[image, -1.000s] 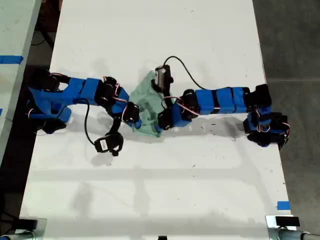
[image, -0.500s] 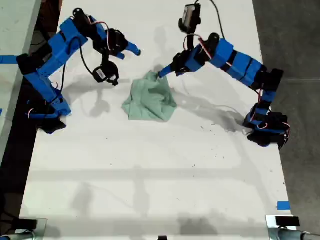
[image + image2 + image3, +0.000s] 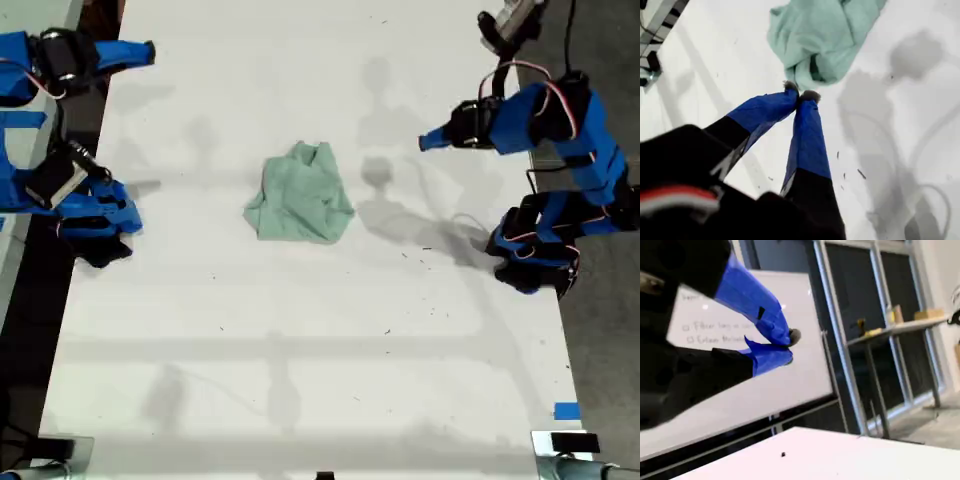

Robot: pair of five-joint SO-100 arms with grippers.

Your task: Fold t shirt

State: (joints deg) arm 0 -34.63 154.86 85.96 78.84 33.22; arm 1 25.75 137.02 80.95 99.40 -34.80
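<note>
Crumpled mint-green t shirt [image 3: 299,196] lying alone mid-table [image 3: 300,380], well apart from both raised arms: my first gripper [image 3: 801,95], at the exterior view's right, closed and empty; my second gripper [image 3: 789,346], facing a whiteboard [image 3: 805,315], closed, empty.

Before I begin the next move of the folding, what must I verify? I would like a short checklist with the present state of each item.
1. Pale mint-green cloth t shirt free of both grippers: ok.
2. T shirt folded flat: not ok, it lies as a wrinkled bundle.
3. My first gripper empty: ok, jaws shut on nothing, short of the shirt.
4. My second gripper empty: ok, shut, raised, facing away from the shirt.
5. Shirt wholly on the white table, away from its edges: ok.
</note>
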